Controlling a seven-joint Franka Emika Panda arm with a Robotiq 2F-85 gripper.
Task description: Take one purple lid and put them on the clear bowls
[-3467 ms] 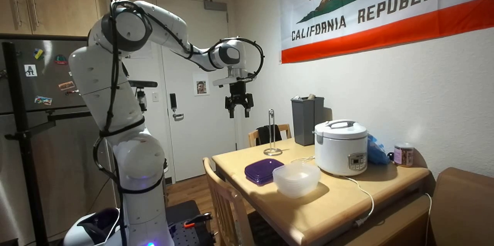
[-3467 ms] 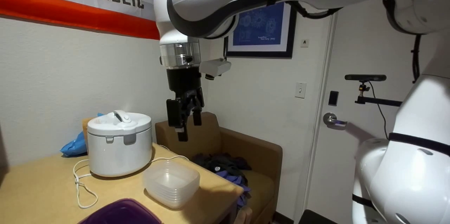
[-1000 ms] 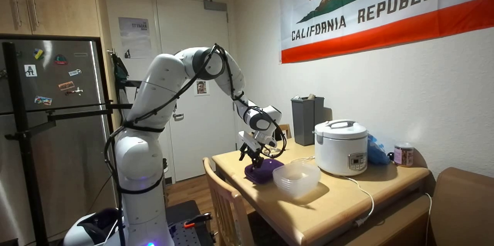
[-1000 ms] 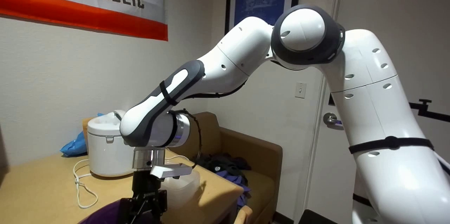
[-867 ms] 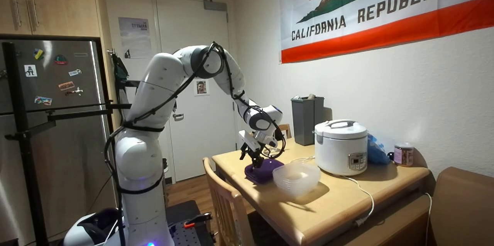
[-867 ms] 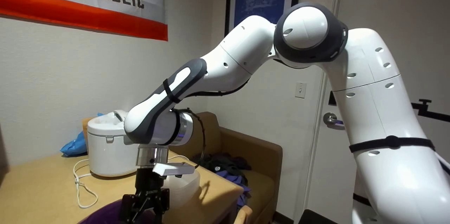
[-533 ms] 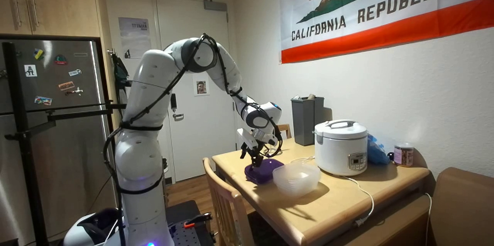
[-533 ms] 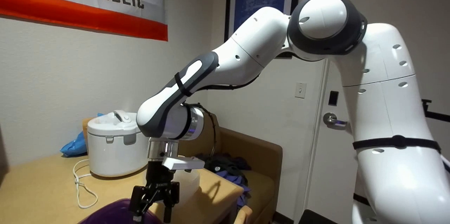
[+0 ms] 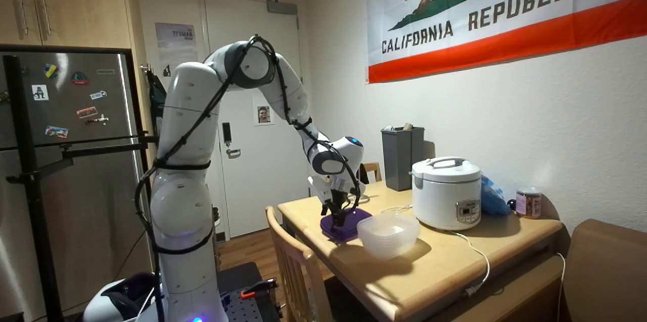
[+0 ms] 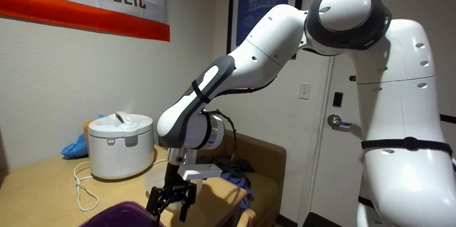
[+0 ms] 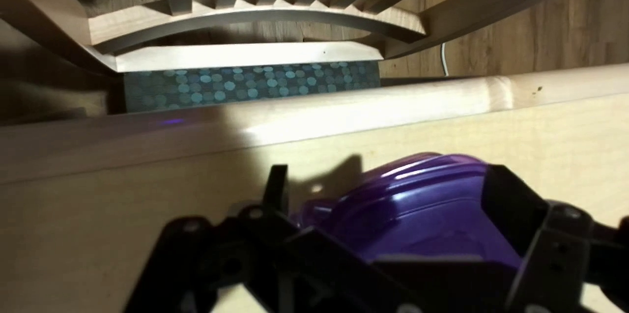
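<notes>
purple lid (image 9: 360, 217): it lies flat on top of a small pile of lids on the desk (image 9: 424, 271). the black gripper (image 10: 169, 219) hides some of it in both exterior views, and in an exterior view the bottom edge cuts off the pile (image 10: 123, 216).
jaws: they are wide apart and point down at the lid. in the wrist view, purple shows in the gap between them. one tip covers a bit of the lid, but i can't tell if it touches. in an exterior view, under the white arm (image 9: 331, 163), the two sides blend into one dark lump.
clear bowls (image 9: 388, 235): they sit one inside another, right side up, just beside the lids. i can't tell if they touch the lids. in an exterior view, much of the stack (image 10: 154, 180) is hidden behind the end of the arm.
rice cooker (image 9: 445, 200): white, on the desk near the bowls.
blue bag (image 9: 494, 198): it peeks out from behind the cooker, so its shape is hard to tell.
chair (image 11: 255, 23): the top edge cuts it off, and the desk hides part of its spotty seat.
flag (image 9: 500, 24): cut off at the top in both exterior views.
</notes>
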